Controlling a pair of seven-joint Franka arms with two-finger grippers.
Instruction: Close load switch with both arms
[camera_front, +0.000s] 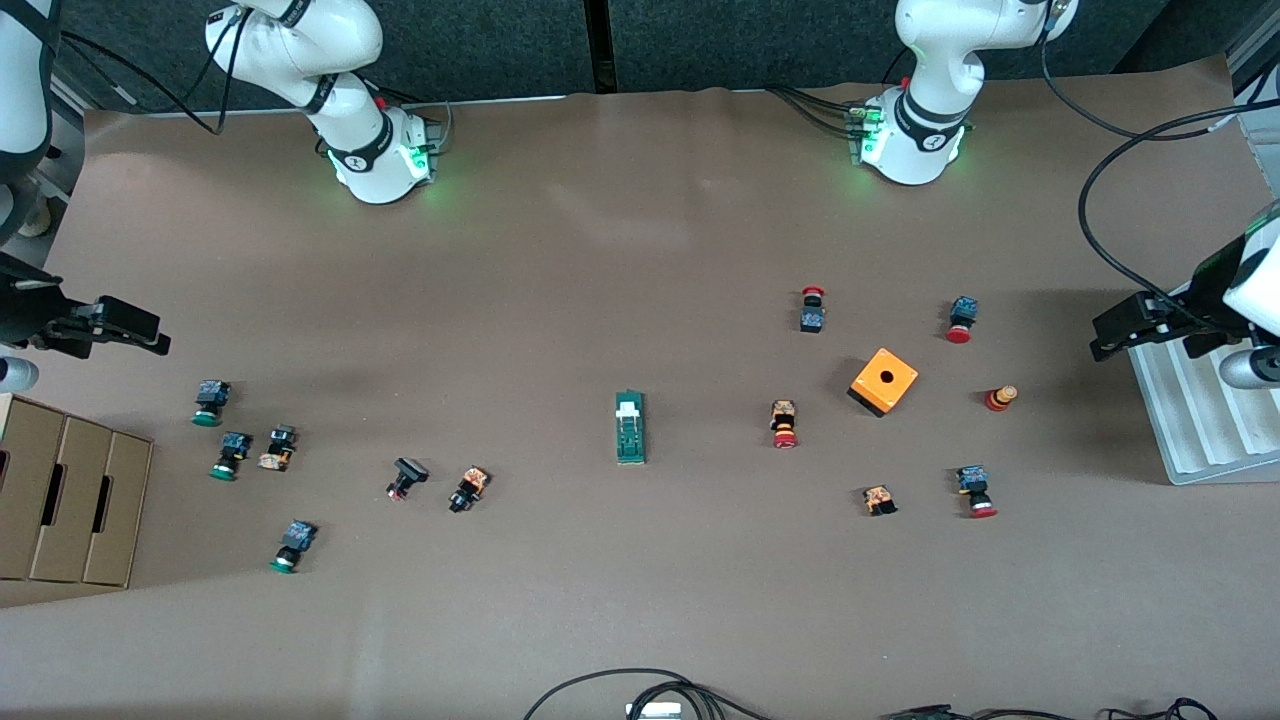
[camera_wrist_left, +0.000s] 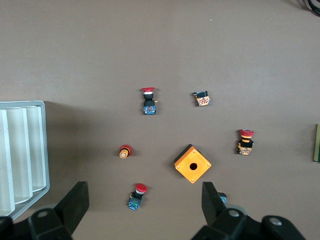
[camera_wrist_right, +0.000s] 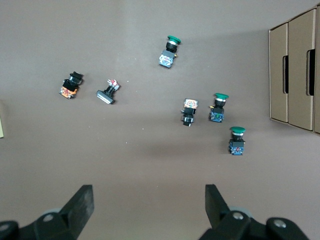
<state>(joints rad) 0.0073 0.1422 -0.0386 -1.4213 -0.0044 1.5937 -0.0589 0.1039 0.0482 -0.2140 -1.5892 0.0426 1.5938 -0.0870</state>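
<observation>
The load switch (camera_front: 630, 428), a narrow dark-green block with a white sliding piece at its end toward the robots' bases, lies flat in the middle of the table. Only its edge (camera_wrist_left: 317, 142) shows in the left wrist view. My left gripper (camera_front: 1120, 330) hangs open and empty at the left arm's end of the table, high over a red-capped push button (camera_wrist_left: 137, 196) with its fingers (camera_wrist_left: 76, 202) wide apart. My right gripper (camera_front: 140, 330) hangs open and empty over bare table at the right arm's end. Both are well away from the switch.
An orange cube (camera_front: 884, 381) with a hole and several red-capped push buttons lie toward the left arm's end, beside a white ribbed rack (camera_front: 1200, 420). Several green-capped push buttons (camera_front: 208, 402) and cardboard boxes (camera_front: 70, 500) lie toward the right arm's end. Cables (camera_front: 640, 690) lie along the table's near edge.
</observation>
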